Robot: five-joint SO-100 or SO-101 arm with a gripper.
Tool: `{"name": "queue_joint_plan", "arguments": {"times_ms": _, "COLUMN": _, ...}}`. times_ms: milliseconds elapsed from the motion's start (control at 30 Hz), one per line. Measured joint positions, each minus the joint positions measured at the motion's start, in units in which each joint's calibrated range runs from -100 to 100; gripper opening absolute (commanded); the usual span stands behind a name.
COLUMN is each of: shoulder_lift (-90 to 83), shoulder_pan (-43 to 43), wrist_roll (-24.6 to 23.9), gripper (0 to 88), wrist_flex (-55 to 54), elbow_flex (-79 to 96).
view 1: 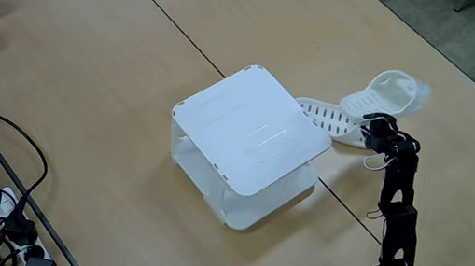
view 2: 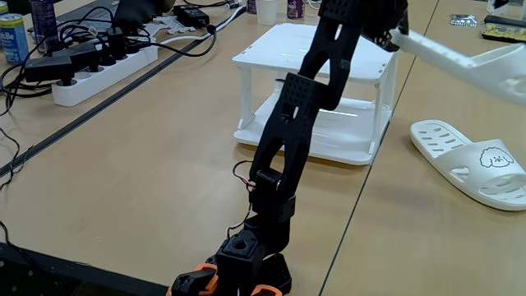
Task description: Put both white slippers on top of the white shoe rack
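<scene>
Raised off the wooden table [view 1: 87, 63], one white rubber slipper [view 1: 329, 118] is clamped in the black gripper [view 1: 372, 127] beside the white plastic shoe rack [view 1: 251, 135]; the other white slipper [view 2: 472, 160] is left flat on the table, near the rack.

The white shoe rack [view 1: 252, 132] looks like smooth hard plastic, its flat top faintly glossy, its sides clear in a fixed view [view 2: 325, 103]. The white slippers [view 2: 472, 160] [view 1: 385, 94] appear matt, rubbery, with slotted ribbed soles. The table [view 1: 85, 82] has a matt pale wood-grain surface. The arm [view 2: 300, 123] is matt black plastic with a rough, layered look; orange plastic parts [view 2: 197, 284] sit at its base
</scene>
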Motion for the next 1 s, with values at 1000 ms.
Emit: {"name": "queue_joint_plan", "arguments": {"times_ms": 1000, "shoulder_lift": -57.6, "shoulder_pan": -0.7, "wrist_roll": 0.0, "gripper": 0.8, "wrist_flex": -8.7, "elbow_flex": 90.0}}
